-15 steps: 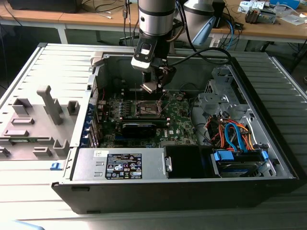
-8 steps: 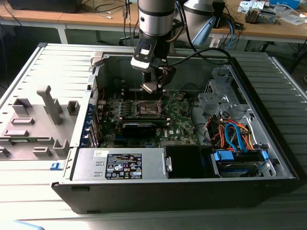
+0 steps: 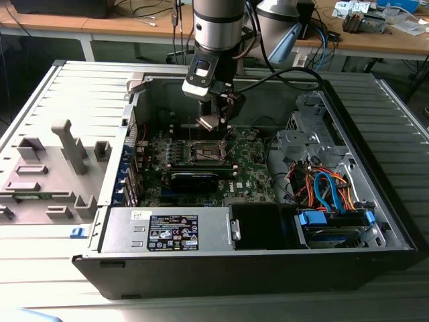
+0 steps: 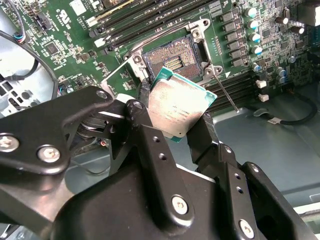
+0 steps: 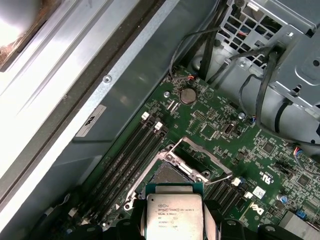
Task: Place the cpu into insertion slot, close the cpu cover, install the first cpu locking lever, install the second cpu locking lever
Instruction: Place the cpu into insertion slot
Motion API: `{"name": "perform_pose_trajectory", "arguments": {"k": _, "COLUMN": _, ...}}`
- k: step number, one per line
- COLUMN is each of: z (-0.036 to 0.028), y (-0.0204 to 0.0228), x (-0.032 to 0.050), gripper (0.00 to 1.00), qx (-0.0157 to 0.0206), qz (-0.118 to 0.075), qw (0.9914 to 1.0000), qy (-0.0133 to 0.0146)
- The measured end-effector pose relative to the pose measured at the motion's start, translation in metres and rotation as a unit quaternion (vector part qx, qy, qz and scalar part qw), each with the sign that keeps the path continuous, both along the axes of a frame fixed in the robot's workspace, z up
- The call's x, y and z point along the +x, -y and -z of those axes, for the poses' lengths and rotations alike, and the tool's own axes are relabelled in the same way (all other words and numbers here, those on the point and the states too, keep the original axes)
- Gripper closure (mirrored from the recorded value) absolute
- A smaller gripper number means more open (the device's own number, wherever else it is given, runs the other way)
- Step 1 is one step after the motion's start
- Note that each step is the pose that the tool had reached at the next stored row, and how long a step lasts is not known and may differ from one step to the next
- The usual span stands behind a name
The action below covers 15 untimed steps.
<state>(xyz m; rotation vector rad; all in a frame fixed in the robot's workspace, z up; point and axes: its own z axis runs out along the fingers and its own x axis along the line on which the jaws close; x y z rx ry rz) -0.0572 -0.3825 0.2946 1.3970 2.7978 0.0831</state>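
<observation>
Gripping the cpu (image 4: 176, 107) by 2 opposite edges, the jaws hold it tilted just above the uncovered insertion slot (image 4: 172, 57) on the green motherboard (image 4: 62, 27)

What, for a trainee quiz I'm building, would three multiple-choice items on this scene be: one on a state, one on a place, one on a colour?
1. How is the socket? A closed over; B open and empty; C filled.
2. Where is the chip? A held in the gripper, clear of the board; B seated in the socket; C lying flat on the board.
3. What colour is the board? A red; B white; C green.
Key: 1 B, its bare contact field shows in the second wrist view; 2 A, the gripper clamps the chip's edges; 3 C, the board is green in both wrist views.
</observation>
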Motion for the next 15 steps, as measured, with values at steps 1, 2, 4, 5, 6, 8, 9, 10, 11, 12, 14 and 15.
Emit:
{"name": "perform_pose_trajectory", "arguments": {"k": 1, "z": 0.0, "y": 0.0, "x": 0.0, "gripper": 0.45, "qx": 0.0, "qz": 0.001, "qw": 1.0, "qy": 0.0}}
{"name": "perform_pose_trajectory", "arguments": {"k": 2, "z": 0.0, "y": 0.0, "x": 0.0, "gripper": 0.45, "qx": 0.0, "qz": 0.001, "qw": 1.0, "qy": 0.0}}
{"name": "perform_pose_trajectory", "arguments": {"k": 4, "z": 0.0001, "y": 0.0, "x": 0.0, "gripper": 0.45, "qx": 0.0, "qz": 0.002, "qw": 1.0, "qy": 0.0}}
{"name": "perform_pose_trajectory", "arguments": {"k": 5, "z": 0.0001, "y": 0.0, "x": 0.0, "gripper": 0.45, "qx": 0.0, "qz": 0.003, "qw": 1.0, "qy": 0.0}}
{"name": "perform_pose_trajectory", "arguments": {"k": 6, "z": 0.0001, "y": 0.0, "x": 0.0, "gripper": 0.45, "qx": 0.0, "qz": 0.003, "qw": 0.99999, "qy": 0.0}}
{"name": "perform_pose_trajectory", "arguments": {"k": 8, "z": 0.0002, "y": 0.0, "x": 0.0, "gripper": 0.45, "qx": 0.0, "qz": 0.005, "qw": 0.99999, "qy": 0.0}}
{"name": "perform_pose_trajectory", "arguments": {"k": 9, "z": 0.0003, "y": 0.0, "x": 0.0, "gripper": 0.45, "qx": 0.0, "qz": 0.006, "qw": 0.99998, "qy": 0.0}}
{"name": "perform_pose_trajectory", "arguments": {"k": 10, "z": 0.0003, "y": 0.0, "x": 0.0, "gripper": 0.45, "qx": 0.0, "qz": 0.007, "qw": 0.99998, "qy": 0.0}}
{"name": "perform_pose_trajectory", "arguments": {"k": 11, "z": 0.0004, "y": 0.0, "x": 0.0, "gripper": 0.45, "qx": 0.0, "qz": 0.008, "qw": 0.99997, "qy": 0.0}}
{"name": "perform_pose_trajectory", "arguments": {"k": 12, "z": 0.0005, "y": 0.0, "x": 0.0, "gripper": 0.45, "qx": 0.0, "qz": 0.009, "qw": 0.99996, "qy": 0.0}}
{"name": "perform_pose_trajectory", "arguments": {"k": 14, "z": 0.0005, "y": 0.0, "x": 0.0, "gripper": 0.45, "qx": 0.0, "qz": 0.01, "qw": 0.99995, "qy": 0.0}}
{"name": "perform_pose_trajectory", "arguments": {"k": 15, "z": 0.0006, "y": 0.0, "x": 0.0, "gripper": 0.45, "qx": 0.0, "qz": 0.011, "qw": 0.99994, "qy": 0.0}}
